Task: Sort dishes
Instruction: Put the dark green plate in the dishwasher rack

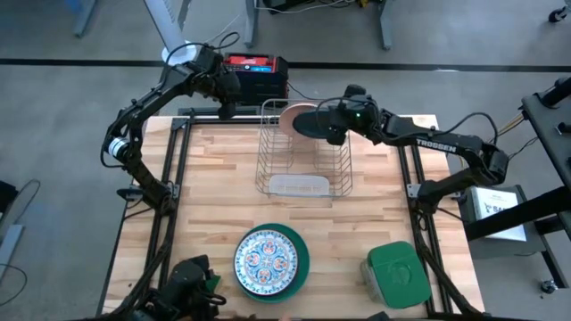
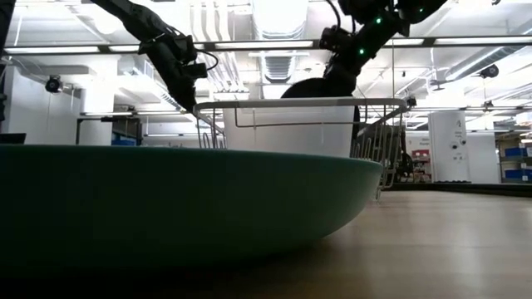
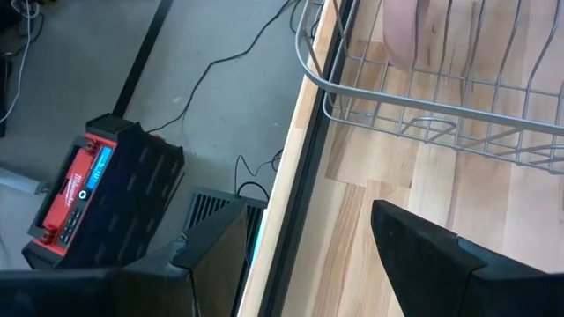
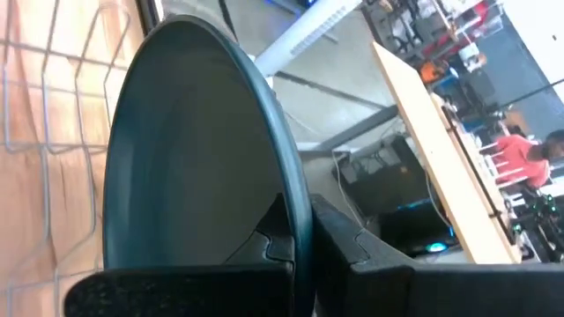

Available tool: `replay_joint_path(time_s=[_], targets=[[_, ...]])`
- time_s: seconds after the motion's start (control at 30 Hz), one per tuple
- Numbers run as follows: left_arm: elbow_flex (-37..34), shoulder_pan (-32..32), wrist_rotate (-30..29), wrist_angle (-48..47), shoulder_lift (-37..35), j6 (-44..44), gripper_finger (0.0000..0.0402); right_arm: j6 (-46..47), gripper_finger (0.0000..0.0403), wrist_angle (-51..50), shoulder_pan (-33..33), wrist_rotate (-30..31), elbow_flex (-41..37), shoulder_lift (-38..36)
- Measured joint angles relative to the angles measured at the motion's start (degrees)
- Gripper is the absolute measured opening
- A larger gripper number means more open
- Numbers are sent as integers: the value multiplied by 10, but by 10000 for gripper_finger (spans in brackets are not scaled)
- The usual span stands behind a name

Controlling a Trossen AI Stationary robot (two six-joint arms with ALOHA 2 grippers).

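Observation:
A wire dish rack [image 1: 303,156] stands at the table's far middle, and a salmon-pink plate [image 1: 290,116] stands on edge in its far end. Beside that plate my right gripper [image 1: 332,127] is shut on a dark teal plate [image 1: 312,123], held on edge over the rack's far end. My left gripper [image 1: 227,105] hangs open with nothing between its fingers over the table's far left corner, left of the rack. Near the front edge a white plate with blue-red ornament [image 1: 265,259] lies on a bright teal-green plate [image 1: 302,259]. My right gripper pinches the dark teal plate's rim [image 4: 295,231] between its two fingers, one finger [image 4: 264,242] on the hollow face and one on the back. The fingers reach in from the table's right, slanting slightly down. The plate stands on edge, lifted above the rack [image 2: 299,124].
A square green-lidded container [image 1: 399,272] sits at the near right. A red and black box [image 1: 259,73] stands on the floor beyond the far edge. Black frame rails [image 1: 174,169] run along the table's left and right sides. Bare wood lies between the rack and the stacked plates.

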Motion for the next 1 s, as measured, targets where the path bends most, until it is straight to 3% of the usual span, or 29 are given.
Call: replay_joint_path(time_s=[0.57,1.0], targets=[[0,0,0,-5,0,0,233,23,3,-12,4,2,0,28],[0,0,0,-12,0,-7,233,67,73,-13,4,-11,-1,29]])
